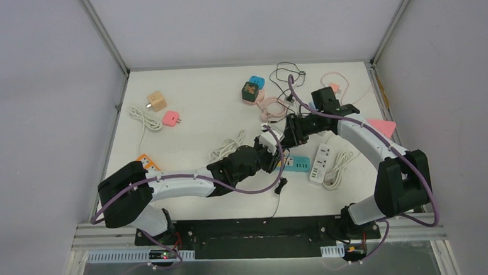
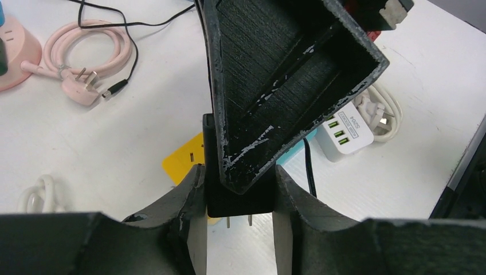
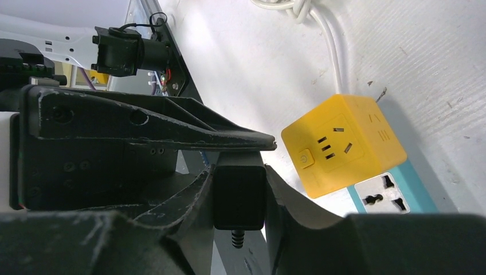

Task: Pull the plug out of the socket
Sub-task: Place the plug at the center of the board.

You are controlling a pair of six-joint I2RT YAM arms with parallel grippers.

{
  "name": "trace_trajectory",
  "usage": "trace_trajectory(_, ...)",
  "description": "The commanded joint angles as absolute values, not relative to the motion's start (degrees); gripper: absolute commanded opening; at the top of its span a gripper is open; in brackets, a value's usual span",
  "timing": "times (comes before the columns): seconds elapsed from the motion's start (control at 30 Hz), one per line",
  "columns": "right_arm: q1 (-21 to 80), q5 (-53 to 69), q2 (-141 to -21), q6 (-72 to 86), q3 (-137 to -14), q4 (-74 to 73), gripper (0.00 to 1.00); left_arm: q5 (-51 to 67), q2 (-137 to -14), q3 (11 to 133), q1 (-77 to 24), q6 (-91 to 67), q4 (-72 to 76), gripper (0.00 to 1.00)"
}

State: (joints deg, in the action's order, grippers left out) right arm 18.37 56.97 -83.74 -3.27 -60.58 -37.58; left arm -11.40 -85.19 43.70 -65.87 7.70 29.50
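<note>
A black plug point(image 2: 238, 195) hangs well above the table with both grippers on it. My left gripper point(image 2: 238, 175) is shut on its sides, and the two bare metal prongs point(image 2: 250, 219) stick out below, free of any socket. My right gripper point(image 3: 239, 172) is shut on the same plug point(image 3: 239, 195) from the opposite end, where the cable's ribbed stub shows. One right finger point(image 2: 286, 74) lies across the plug in the left wrist view. The yellow cube socket point(image 3: 344, 143) sits on a teal power strip point(image 3: 395, 192) on the table beneath. In the top view both grippers meet at the plug point(image 1: 274, 152).
A white USB power strip point(image 1: 319, 163) with a coiled white cord lies right of the teal strip point(image 1: 296, 164). A pink cable coil point(image 2: 86, 51) and black wires lie farther back. A wooden cube point(image 1: 157, 101), pink adapter point(image 1: 171, 119) and orange socket point(image 1: 147, 161) are at the left.
</note>
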Motion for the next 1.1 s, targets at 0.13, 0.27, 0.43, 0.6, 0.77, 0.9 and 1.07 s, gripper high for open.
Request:
trace_trajectory(0.13, 18.69, 58.01, -82.53, -7.8, -64.61, -41.18, 0.86, -5.38, -82.68, 42.24, -63.96, 8.95, 30.82, 0.0)
trace_trajectory(0.27, 17.55, 58.03, -80.48, -10.66, -65.58, -43.68, 1.0, -3.72, -80.23, 41.28, -62.96, 7.65, 26.81, 0.0)
trace_trajectory(0.43, 15.25, 58.57, -77.63, -12.41, -65.93, -44.74, 1.0, -1.75, -75.19, 41.01, -60.57, 4.94, 19.5, 0.0)
trace_trajectory(0.6, 13.05, 60.31, -75.42, -12.51, -65.94, -44.5, 1.0, -0.09, -69.74, 42.36, -56.65, 0.76, 10.25, 0.0)
trace_trajectory(0.77, 11.63, 58.56, -73.48, -10.59, -64.39, -41.43, 1.0, 4.28, -63.05, 44.73, -51.88, -3.4, 3.13, 0.0)
trace_trajectory(0.9, 11.33, 55.54, -72.02, -8.21, -63.1, -38.16, 1.0, 6.4, -59.09, 51.46, -46.85, -6.48, -5.76, 0.0)
trace_trajectory(1.07, 11.13, 51.25, -70.37, -5.85, -61.79, -34.73, 1.0, 6.52, -57.82, 60.77, -40.36, -10.16, -15.04, 0.0)
